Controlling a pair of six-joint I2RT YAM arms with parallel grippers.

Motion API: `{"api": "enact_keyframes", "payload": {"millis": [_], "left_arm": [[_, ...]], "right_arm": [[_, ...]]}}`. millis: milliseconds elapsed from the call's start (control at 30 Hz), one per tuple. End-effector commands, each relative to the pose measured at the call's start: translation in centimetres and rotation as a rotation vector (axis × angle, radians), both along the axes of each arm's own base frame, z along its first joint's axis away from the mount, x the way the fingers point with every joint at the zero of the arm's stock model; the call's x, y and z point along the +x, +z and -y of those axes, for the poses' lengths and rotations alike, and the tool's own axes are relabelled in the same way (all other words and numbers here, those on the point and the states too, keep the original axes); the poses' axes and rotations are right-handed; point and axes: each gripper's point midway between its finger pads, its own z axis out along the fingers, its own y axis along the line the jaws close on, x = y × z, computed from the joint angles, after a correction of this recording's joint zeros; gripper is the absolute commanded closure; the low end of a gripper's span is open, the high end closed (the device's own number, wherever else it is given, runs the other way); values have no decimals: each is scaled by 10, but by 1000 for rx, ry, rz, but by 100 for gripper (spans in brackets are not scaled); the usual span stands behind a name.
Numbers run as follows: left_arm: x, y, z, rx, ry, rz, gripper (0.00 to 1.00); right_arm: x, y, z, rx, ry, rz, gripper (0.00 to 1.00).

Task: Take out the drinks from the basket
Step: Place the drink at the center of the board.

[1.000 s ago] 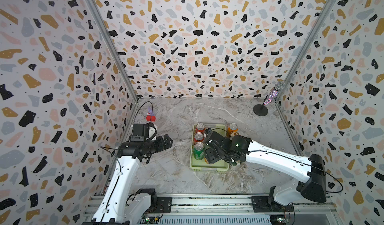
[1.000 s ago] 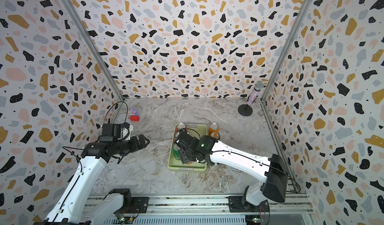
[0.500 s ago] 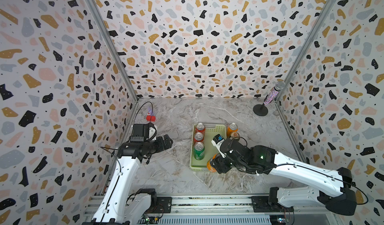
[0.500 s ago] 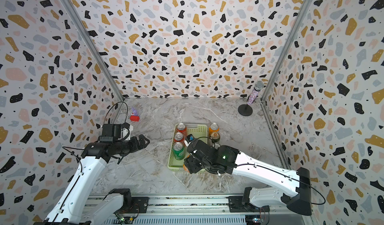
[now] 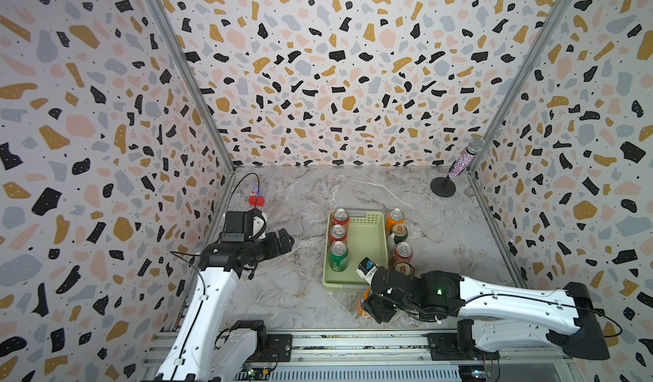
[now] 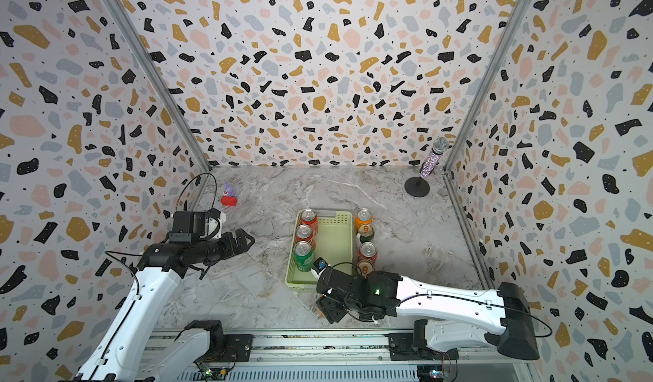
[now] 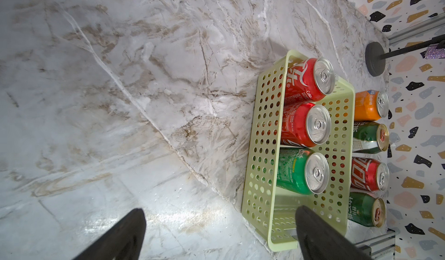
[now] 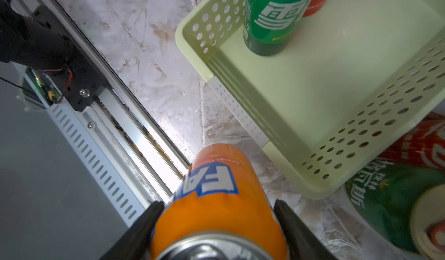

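Currently, my right end effector is clamped on an orange can, jaws on opp. sides of the body just below the top rim. The can is outside the basket, over the counter, between the basket's near end wall and the front rail. I cannot tell whether its base is down.

Risk 1: letting go before the base sits flat would tip the can. It could then roll to the rail or strike the dark green can just beside it.

Risk 2: my right wrist sits close to the near end of the row of four cans already out along the basket's right wall. A careless pull-back could knock one over.

Basket contents: three drinks, upright along the left wall. The bright green can is nearest, then two red cans. The rest of the floor is bare. Reaching in past the near wall risks dragging the basket, as it looks light.

My left end effector hangs well apart on the basket's left, jaws wide, nothing held.

Far right corner: mic stand, well away from the work.
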Motion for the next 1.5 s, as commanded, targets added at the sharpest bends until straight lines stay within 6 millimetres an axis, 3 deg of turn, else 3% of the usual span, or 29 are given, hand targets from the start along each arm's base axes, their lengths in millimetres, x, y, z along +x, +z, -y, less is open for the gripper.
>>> {"api": "enact_keyframes", "payload": {"millis": [0, 667, 800, 967, 1467], "left_arm": [[3, 4, 2, -14, -8, 33, 0], [5, 1, 5, -28, -21, 23, 0], [5, -1, 5, -28, -21, 17, 0], [6, -3, 6, -34, -25, 6, 0], [6, -2, 6, -31, -23, 10, 0]], "right_arm": [[7, 7, -13, 47, -14, 53, 89], [7, -40, -8, -40, -43, 54, 82], [7, -42, -7, -72, -41, 55, 75], [5, -44, -5, -109, -40, 44, 57], [9, -26, -3, -89, -52, 67, 12]]}}
